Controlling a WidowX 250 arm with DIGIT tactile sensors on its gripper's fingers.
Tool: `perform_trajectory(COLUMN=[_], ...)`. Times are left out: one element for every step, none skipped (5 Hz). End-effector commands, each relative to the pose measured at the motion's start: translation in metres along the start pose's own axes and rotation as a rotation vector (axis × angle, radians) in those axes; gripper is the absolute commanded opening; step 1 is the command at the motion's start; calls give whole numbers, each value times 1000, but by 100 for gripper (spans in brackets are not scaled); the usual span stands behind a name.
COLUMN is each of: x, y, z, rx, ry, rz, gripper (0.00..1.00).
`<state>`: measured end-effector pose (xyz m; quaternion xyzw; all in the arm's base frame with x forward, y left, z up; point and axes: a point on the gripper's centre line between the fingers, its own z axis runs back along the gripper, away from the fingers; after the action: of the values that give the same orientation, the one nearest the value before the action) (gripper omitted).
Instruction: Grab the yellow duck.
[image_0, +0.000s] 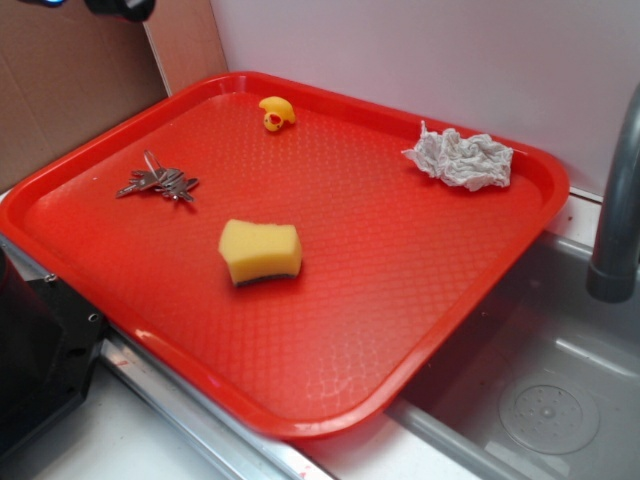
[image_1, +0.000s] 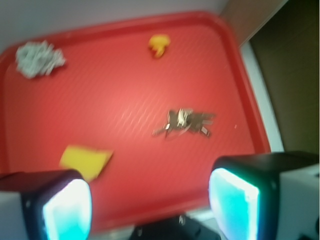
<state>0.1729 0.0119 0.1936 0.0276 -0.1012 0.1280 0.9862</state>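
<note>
The yellow duck (image_0: 276, 112) is a tiny rounded toy with a red-orange beak mark. It lies near the far edge of the red tray (image_0: 420, 300). In the wrist view the duck (image_1: 159, 45) shows blurred at the top centre, far from the fingers. My gripper (image_1: 150, 207) is open and empty, high above the tray's near-left side. Its two glowing pads (image_1: 67, 212) stand wide apart at the bottom of the wrist view. In the exterior view only a dark bit of the arm (image_0: 120, 8) shows at the top left.
A yellow sponge (image_0: 260, 251) with a dark underside sits mid-tray. A bunch of keys (image_0: 160, 182) lies at the left. A crumpled paper towel (image_0: 460, 158) lies at the far right. A sink basin (image_0: 550, 400) and faucet post (image_0: 615, 200) stand right of the tray.
</note>
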Motion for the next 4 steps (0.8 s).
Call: perform_trajectory(x=[45, 71, 93, 110], y=[12, 21, 24, 30], z=[-49, -80, -104, -126], rx=[49, 61, 37, 43], ry=[-142, -193, -181, -157], rz=[99, 120, 116, 127], gripper=[100, 100, 100, 100])
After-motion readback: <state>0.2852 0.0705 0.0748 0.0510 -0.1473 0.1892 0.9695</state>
